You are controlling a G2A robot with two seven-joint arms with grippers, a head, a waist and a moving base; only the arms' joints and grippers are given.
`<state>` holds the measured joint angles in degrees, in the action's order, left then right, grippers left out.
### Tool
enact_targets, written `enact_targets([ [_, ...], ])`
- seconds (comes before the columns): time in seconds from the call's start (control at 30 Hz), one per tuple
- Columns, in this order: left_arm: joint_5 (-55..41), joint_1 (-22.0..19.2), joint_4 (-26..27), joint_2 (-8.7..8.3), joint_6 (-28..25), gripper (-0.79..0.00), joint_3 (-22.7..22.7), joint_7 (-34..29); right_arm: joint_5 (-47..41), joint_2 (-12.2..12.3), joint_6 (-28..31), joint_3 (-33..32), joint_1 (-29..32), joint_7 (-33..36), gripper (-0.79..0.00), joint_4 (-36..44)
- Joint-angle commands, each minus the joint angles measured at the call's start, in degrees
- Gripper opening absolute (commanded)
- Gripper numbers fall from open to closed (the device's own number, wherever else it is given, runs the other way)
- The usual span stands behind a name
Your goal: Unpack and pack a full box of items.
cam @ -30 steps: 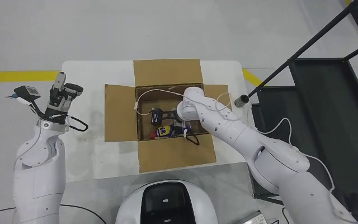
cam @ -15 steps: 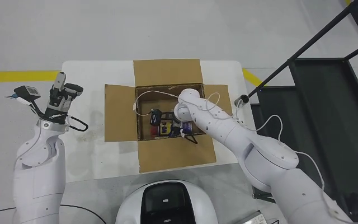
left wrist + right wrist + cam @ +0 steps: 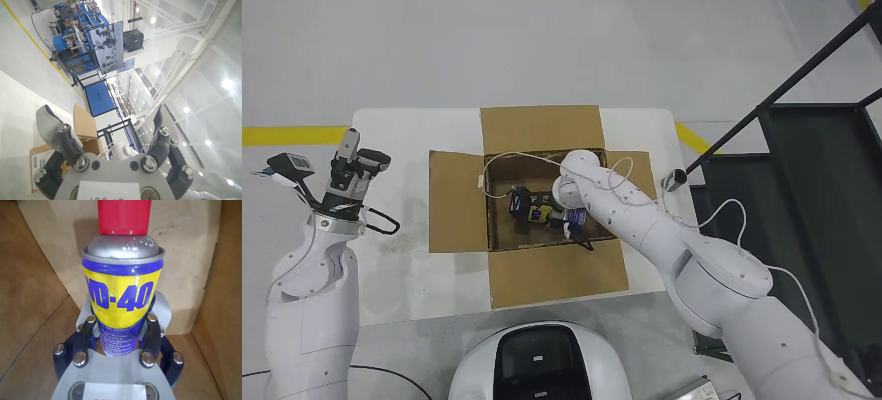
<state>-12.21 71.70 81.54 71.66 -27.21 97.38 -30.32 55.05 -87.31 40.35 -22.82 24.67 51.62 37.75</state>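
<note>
An open cardboard box with its flaps spread lies in the middle of the white table. My right gripper is down inside the box, shut on a spray can. The can has a blue and yellow label and a red cap. In the right wrist view the gripper clamps the can's lower body, with the brown box walls around it. My left gripper is held up beside the table's left edge. Its fingers are open and hold nothing.
A black metal frame stands just right of the table, with a rod slanting toward the table's corner. A white cable loops over the box's far rim. Bare tabletop lies left of the box.
My right gripper has just closed on the spray can in the box. The left arm has stayed still.
</note>
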Motion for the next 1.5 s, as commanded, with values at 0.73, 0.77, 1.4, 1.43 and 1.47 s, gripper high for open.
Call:
enact_targets([
  [0.73,0.00,0.00,0.00,0.00,0.00,0.000,0.00,0.00,0.41,14.93,7.50,-23.58,12.50,-5.10,-0.785,27.63],
  [0.77,0.00,0.00,0.00,0.00,0.00,0.000,0.00,0.00,0.34,15.76,8.59,-25.38,14.03,-5.87,-0.785,29.37],
  [1.4,0.00,0.00,0.00,0.00,0.00,0.000,0.00,0.00,9.14,24.27,17.65,-53.84,42.68,-34.19,-0.785,56.70],
  [1.43,0.00,0.00,0.00,0.00,0.00,0.000,0.00,0.00,10.23,24.61,17.65,-55.18,44.41,-35.94,-0.785,57.99],
  [1.47,0.00,0.00,0.00,0.00,0.00,0.000,0.00,0.00,11.37,24.99,17.65,-56.63,46.08,-37.96,-0.785,58.99],
])
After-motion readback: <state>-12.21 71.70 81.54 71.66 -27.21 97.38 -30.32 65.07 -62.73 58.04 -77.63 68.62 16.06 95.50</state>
